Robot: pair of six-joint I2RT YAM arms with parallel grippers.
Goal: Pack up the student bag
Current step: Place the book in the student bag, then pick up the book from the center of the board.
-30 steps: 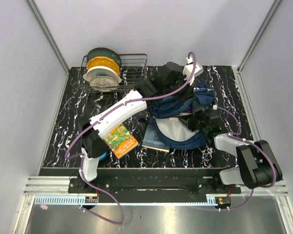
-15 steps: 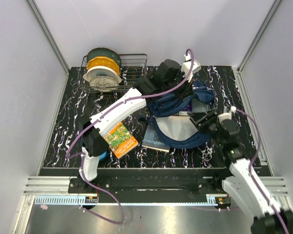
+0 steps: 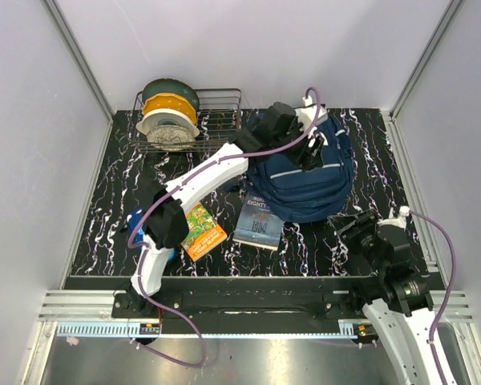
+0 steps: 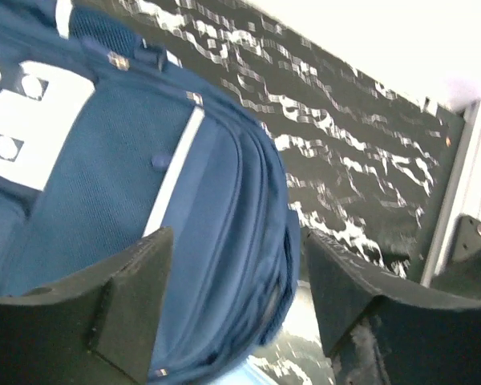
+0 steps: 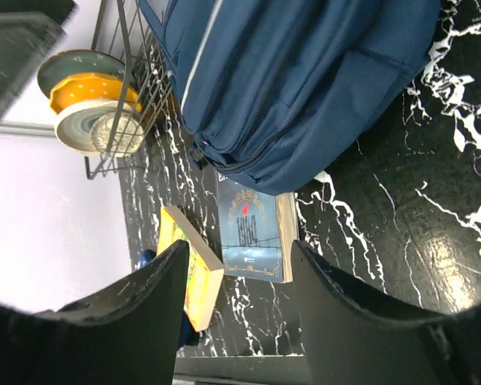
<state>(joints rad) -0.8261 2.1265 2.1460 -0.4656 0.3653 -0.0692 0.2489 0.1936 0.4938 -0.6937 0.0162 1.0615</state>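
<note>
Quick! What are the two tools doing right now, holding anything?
Left tool: open, over the student bag, holding nothing.
Right tool: open, holding nothing.

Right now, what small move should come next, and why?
Probably move the left tool away from the bag, as it has just let go of the flap. The tool hangs open above; the bag shows no opening, and the blue book and orange book lie outside it.

Robotics lab test cell, plain white enclosure walls [image 3: 264, 48], aluminium frame rails [image 3: 78, 60] at both sides, black marbled tabletop [image 3: 116, 184], wire rack [image 3: 224, 104] of plates and bowls upper left.
</note>
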